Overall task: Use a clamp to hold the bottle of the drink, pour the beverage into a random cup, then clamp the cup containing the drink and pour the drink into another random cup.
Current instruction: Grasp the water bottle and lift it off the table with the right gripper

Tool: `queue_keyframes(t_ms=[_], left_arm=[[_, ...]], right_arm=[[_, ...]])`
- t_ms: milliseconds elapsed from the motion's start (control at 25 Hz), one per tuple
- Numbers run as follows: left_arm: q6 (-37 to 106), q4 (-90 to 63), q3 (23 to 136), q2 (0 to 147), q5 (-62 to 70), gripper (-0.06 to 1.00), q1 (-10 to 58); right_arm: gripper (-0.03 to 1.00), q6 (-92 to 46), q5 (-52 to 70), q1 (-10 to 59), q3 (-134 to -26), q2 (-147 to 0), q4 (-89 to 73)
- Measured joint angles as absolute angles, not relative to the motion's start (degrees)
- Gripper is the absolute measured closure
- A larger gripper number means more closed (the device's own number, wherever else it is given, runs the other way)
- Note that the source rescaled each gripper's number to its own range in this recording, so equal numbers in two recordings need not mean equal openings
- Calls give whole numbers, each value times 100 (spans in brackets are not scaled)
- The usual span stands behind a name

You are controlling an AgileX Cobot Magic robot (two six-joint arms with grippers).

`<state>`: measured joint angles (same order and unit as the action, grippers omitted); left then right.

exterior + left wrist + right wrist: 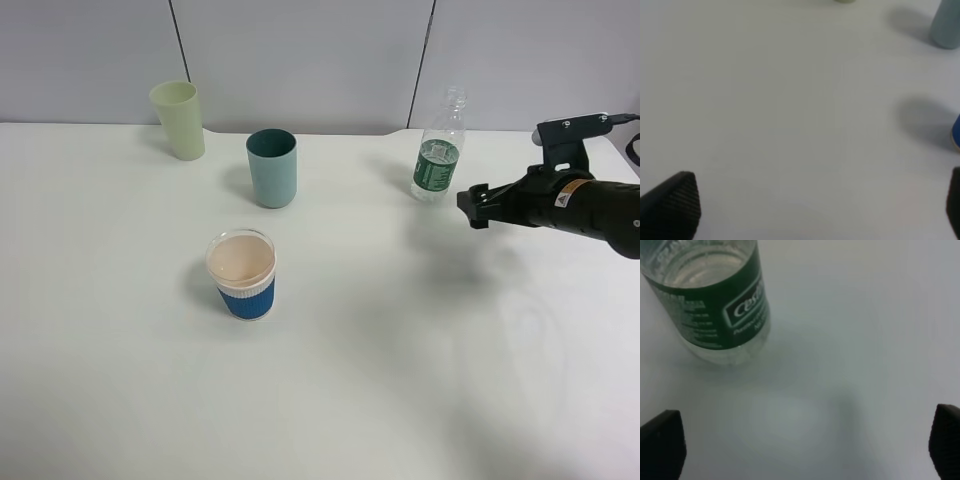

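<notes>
Arm on the right side comes in nearly level above the table [400, 380], its black forearm pointing toward the bottle [437, 160]. The right gripper [472, 208] hangs just beside the bottle, on the side of the bottle that faces the right edge of the high view, and does not touch it. In the right wrist view the two dark fingers of this gripper [802, 445] stand wide apart, and only bare table lies between them. The bottle [715, 300] stands ahead of the fingertips, apart from them, and a little off their middle line. The left arm does not show in the high view. Its wrist camera looks down on the table, and the left gripper [812, 205] is also spread wide and holds nothing.

The bottle stands upright near the back wall [300, 50]. It is clear plastic with a dark green label, and clear beverage [705, 267] shows inside it. The teal tumbler [272, 170] stands upright well to the left of the bottle. Its inside is dark, and I cannot tell if anything is in it. The blue-sleeved cup [243, 275] stands farther from the bottle, left and toward the camera. Its inside looks peach-cream, and liquid in it I cannot tell. The pale yellow-green tumbler [180, 120] stands farthest left from the bottle, close to the wall.
</notes>
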<state>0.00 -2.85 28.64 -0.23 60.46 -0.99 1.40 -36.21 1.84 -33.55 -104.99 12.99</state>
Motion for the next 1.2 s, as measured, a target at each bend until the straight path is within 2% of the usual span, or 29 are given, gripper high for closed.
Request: queue_keyframes(t_ms=[240, 680, 1200], left_arm=[[0, -285, 2864, -23, 6046, -6, -99], [0, -285, 2864, -23, 6046, -6, -99], [0, -285, 2864, -23, 6046, -6, -99]], right_arm=[[-3, 142, -4555, 184, -3477, -11067, 1436], [-3, 142, -4652, 184, -4415, -11843, 2097], [-3, 142, -5169, 184, -4784, -12061, 3166]])
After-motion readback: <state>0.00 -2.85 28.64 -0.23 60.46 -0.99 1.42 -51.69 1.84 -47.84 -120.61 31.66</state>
